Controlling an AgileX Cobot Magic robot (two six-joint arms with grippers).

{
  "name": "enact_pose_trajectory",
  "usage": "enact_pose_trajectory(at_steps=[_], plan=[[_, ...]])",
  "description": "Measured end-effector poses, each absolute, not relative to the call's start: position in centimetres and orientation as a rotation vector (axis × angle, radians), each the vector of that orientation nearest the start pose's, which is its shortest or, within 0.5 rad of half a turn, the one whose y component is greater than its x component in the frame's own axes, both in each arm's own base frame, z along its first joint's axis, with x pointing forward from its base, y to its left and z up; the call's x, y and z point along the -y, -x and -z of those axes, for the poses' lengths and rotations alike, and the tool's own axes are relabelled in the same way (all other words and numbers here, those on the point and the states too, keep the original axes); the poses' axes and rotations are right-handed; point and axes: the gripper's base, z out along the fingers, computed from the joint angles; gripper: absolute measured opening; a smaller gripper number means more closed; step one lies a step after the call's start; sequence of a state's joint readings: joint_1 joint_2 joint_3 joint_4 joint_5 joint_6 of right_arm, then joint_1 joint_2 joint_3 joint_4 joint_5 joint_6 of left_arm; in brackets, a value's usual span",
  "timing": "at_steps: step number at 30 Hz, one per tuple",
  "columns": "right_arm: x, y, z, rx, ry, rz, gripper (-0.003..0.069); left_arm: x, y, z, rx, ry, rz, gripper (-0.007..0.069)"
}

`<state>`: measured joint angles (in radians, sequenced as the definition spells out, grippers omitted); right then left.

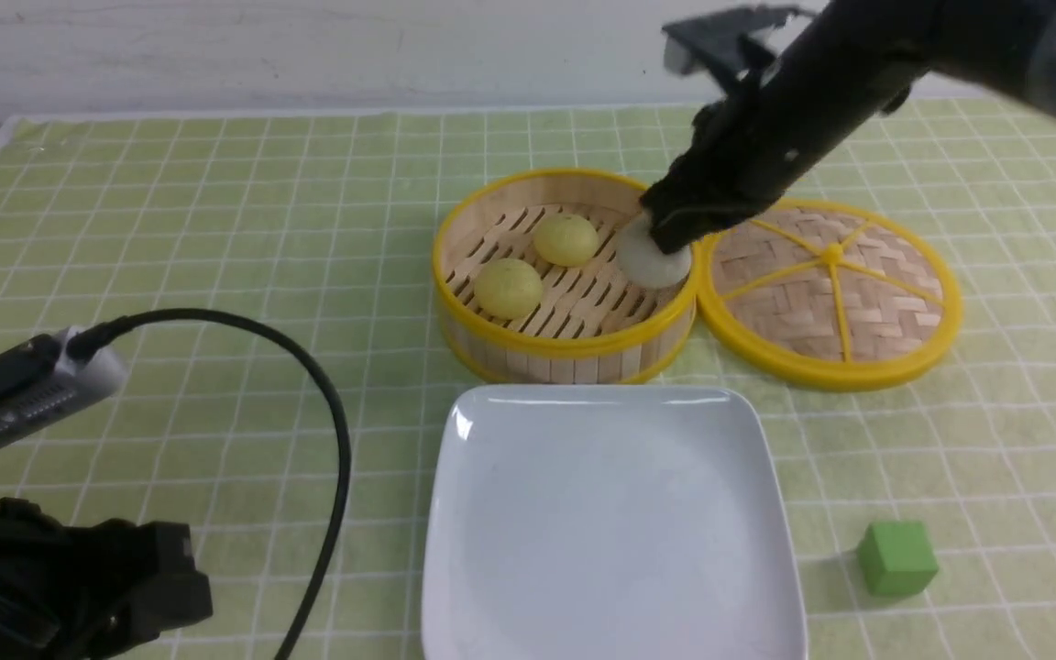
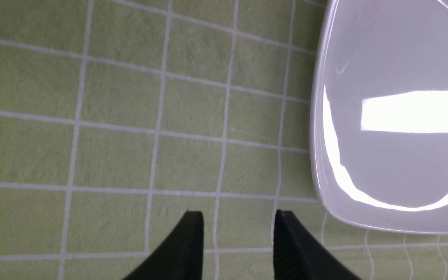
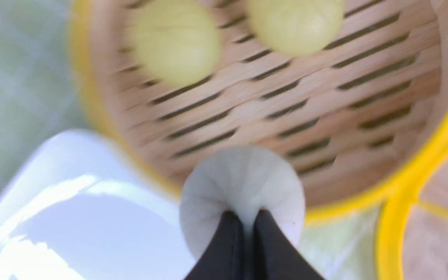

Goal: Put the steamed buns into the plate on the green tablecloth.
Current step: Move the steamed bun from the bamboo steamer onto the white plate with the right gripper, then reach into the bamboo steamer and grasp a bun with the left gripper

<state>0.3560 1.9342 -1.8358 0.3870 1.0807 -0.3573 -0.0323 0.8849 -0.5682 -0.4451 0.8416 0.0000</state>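
Pinching the greyish-beige bun (image 1: 654, 266), the right pincer (image 1: 665, 240) sits at the 3 o'clock rim of the bamboo steamer basket (image 1: 565, 346), two pale yellow buns (image 1: 566, 239) (image 1: 508, 286) inside, the white plate (image 1: 610, 513) at its 6 o'clock, while the left pincer (image 2: 237, 217) hangs spread above the green tablecloth (image 1: 216, 211).

We log: our left arm (image 1: 42, 568) sits low, left of the plate (image 1: 601, 396) | left pincer (image 2: 239, 227) points down, fingers (image 2: 189, 243) parted | our right arm (image 1: 821, 82) slopes down from the right, beyond the plate's far edge | right pincer (image 1: 665, 240) fingers nearly together, pinched onto the greyish bun (image 1: 661, 268)
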Motion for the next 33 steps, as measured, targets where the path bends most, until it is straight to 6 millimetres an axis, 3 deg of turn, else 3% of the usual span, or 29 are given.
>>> enact_pose_trajectory(at_steps=[1,2,3,4,6,7,8,9,10,12,14,18,20,22,25,26,27,28,30,31,33], plan=[[-17.3,-37.4,-33.2,-2.518,0.807,-0.535,0.0018,3.4,-14.4,-25.7,-2.593,0.237,0.547,0.0283],[-17.1,-36.8,-33.4,-2.523,0.807,-0.541,0.0018,3.4,-14.4,-25.7,-2.593,0.237,0.547,0.0283],[-16.8,-34.7,-33.1,-2.576,0.798,-0.595,0.0018,3.4,-14.4,-25.7,-2.593,0.237,0.547,0.0283],[-16.7,-34.2,-32.7,-2.591,0.796,-0.602,0.0018,3.4,-14.4,-25.7,-2.593,0.237,0.547,0.0283],[-17.2,-32.3,-28.1,-2.668,0.738,-0.661,0.0022,3.4,-14.4,-25.7,-2.593,0.237,0.547,0.0283],[-17.3,-32.4,-28.2,-2.654,0.733,-0.662,0.0022,3.4,-14.4,-25.7,-2.593,0.237,0.547,0.0283],[-17.9,-31.4,-24.0,-2.687,0.674,-0.657,0.0030,3.4,-14.4,-25.7,-2.593,0.237,0.547,0.0283],[-18.0,-31.5,-24.0,-2.676,0.668,-0.655,0.0030,3.4,-14.4,-25.7,-2.593,0.237,0.547,0.0283],[-18.1,-31.0,-21.5,-2.696,0.632,-0.629,0.0046,3.4,-14.4,-25.7,-2.592,0.236,0.546,0.0283],[-18.1,-30.6,-19.1,-2.698,0.583,-0.587,0.0088,3.4,-14.4,-25.7,-2.591,0.237,0.546,0.0283],[-17.9,-30.7,-18.2,-2.693,0.556,-0.562,0.0187,3.4,-14.5,-25.7,-2.585,0.238,0.544,0.0283],[-17.1,-31.0,-20.2,-2.691,0.537,-0.598,0.0420,3.4,-14.5,-25.7,-2.586,0.238,0.544,0.0283],[-16.3,-31.2,-22.9,-2.678,0.545,-0.632,0.0481,3.4,-14.5,-25.7,-2.590,0.237,0.545,0.0279],[-15.3,-30.9,-25.7,-2.677,0.567,-0.644,0.0485,3.4,-14.4,-25.8,-2.595,0.236,0.552,0.0259],[-12.9,-29.3,-30.8,-2.647,0.593,-0.586,0.0353,3.5,-14.7,-26.5,-2.604,0.223,0.561,0.0174],[-11.9,-28.3,-32.0,-2.652,0.601,-0.549,0.0276,3.6,-15.1,-26.9,-2.604,0.221,0.570,0.0132],[-11.6,-28.2,-32.2,-2.655,0.602,-0.531,0.0260,3.6,-15.1,-26.9,-2.608,0.222,0.574,0.0132],[-10.3,-26.3,-33.4,-2.678,0.603,-0.483,0.0123,4.1,-16.3,-27.7,-2.604,0.204,0.617,0.0055],[-8.9,-23.7,-33.9,-2.705,0.581,-0.439,0.0013,5.4,-18.0,-28.2,-2.616,0.117,0.685,0.0012],[-8.8,-23.4,-33.9,-2.707,0.578,-0.436,0.0007,5.4,-18.1,-28.4,-2.608,0.110,0.690,0.0010],[-7.8,-20.2,-33.1,-2.725,0.555,-0.423,-0.0013,7.9,-20.6,-28.1,-2.658,-0.043,0.752,0.0002]])
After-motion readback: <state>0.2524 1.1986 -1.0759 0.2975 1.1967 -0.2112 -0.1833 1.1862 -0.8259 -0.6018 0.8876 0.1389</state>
